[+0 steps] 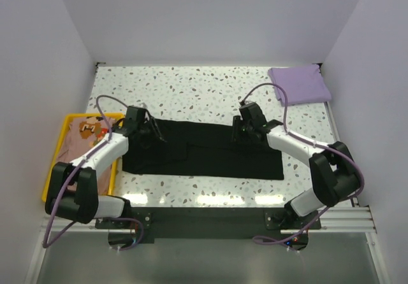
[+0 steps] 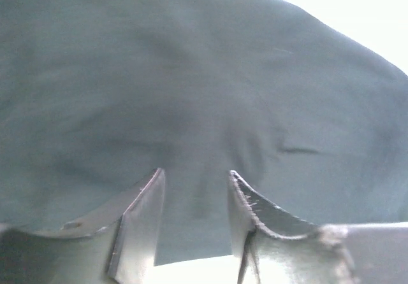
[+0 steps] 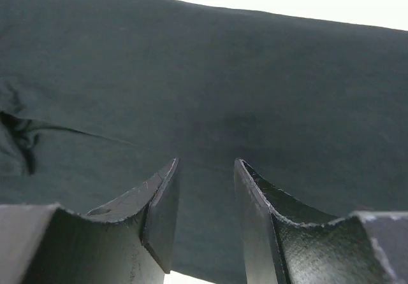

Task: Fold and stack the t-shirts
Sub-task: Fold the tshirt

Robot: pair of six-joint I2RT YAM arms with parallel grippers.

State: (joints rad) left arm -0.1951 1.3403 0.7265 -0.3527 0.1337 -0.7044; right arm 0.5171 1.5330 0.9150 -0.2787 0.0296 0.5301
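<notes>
The large black t-shirt [image 1: 204, 153] lies flat on the table as a wide folded rectangle. My left gripper [image 1: 153, 133] is over its left part and my right gripper [image 1: 237, 131] over it right of centre. In the left wrist view the gripper [image 2: 194, 176] has its jaws apart, above the black cloth [image 2: 191, 74]. In the right wrist view the gripper [image 3: 205, 166] stands the same way over the black cloth [image 3: 210, 80]. The lavender t-shirt [image 1: 299, 85] lies folded at the far right. The peach t-shirt [image 1: 83, 134] lies in the tray.
A yellow plastic tray [image 1: 54, 163] sits at the table's left edge beside my left arm. White walls close in the table on the left, back and right. The speckled tabletop [image 1: 191, 90] shows between the black shirt and the back wall.
</notes>
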